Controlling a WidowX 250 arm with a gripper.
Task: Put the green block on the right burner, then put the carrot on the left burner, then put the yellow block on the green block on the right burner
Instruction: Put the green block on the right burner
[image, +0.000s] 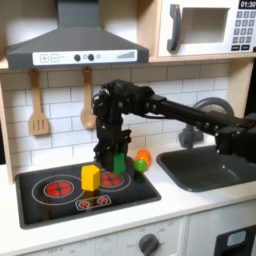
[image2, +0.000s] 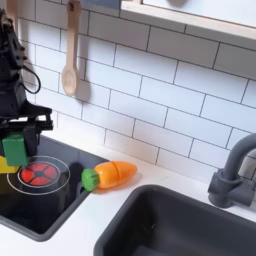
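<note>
My gripper (image: 110, 152) hangs over the black hob (image: 40, 210), shut on the green block (image: 118, 163) at the back edge of the right burner (image: 110, 181). In the second exterior view the gripper (image2: 16, 132) holds the green block (image2: 15, 150) slightly tilted, just above that burner (image2: 38, 175). The yellow block (image: 90, 177) stands between the two burners, beside the left burner (image: 57, 186). The carrot (image: 142, 158) lies on the counter right of the hob, its orange body (image2: 114, 174) pointing away from the hob with the green end toward it.
A dark sink (image: 205, 166) with a grey faucet (image2: 232, 175) sits to the first exterior view's right. Wooden spoons (image2: 69, 60) hang on the white tiled wall behind the hob. A range hood (image: 75, 40) and microwave (image: 205, 27) are overhead.
</note>
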